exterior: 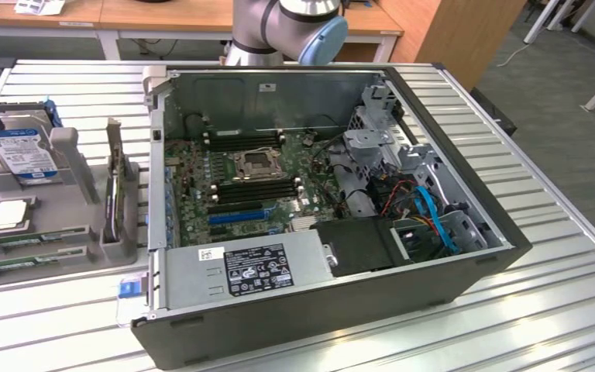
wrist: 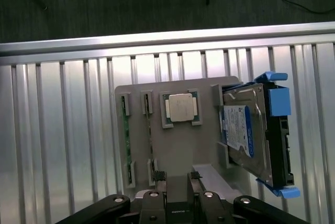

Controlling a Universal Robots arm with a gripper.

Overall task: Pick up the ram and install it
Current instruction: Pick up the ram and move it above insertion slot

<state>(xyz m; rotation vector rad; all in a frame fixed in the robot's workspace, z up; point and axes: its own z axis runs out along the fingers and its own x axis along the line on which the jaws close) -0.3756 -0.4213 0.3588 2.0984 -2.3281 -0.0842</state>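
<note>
Landmark: flat grey plastic parts tray (wrist: 172, 150), matte, on the ribbed silver metal table (wrist: 52, 130).
Task item: the ram (wrist: 126, 145), a long thin green circuit-board stick with small dark chips, sits in narrow end clips at one end of the tray. A second like stick (wrist: 149, 140) is just beside it.
Gripper: black metal two-finger gripper (wrist: 178, 178) hangs over the tray's long edge, near the sticks but apart from them. Jaws are spread wide, with nothing between them.
Other tray items: square silver processor chip (wrist: 180, 107) in a shallow frame mid-tray. Silver hard drive (wrist: 246, 130) in blue plastic rails leans at the tray's end away from the ram.
Destination: open dark grey steel computer case (exterior: 380, 310) just beside the tray. Its green motherboard (exterior: 194, 167) carries long black slots (exterior: 241, 139).
Progress: judged barely begun. The ram is not yet gripped or lifted. Pick-up, carry and seating are all left.
</note>
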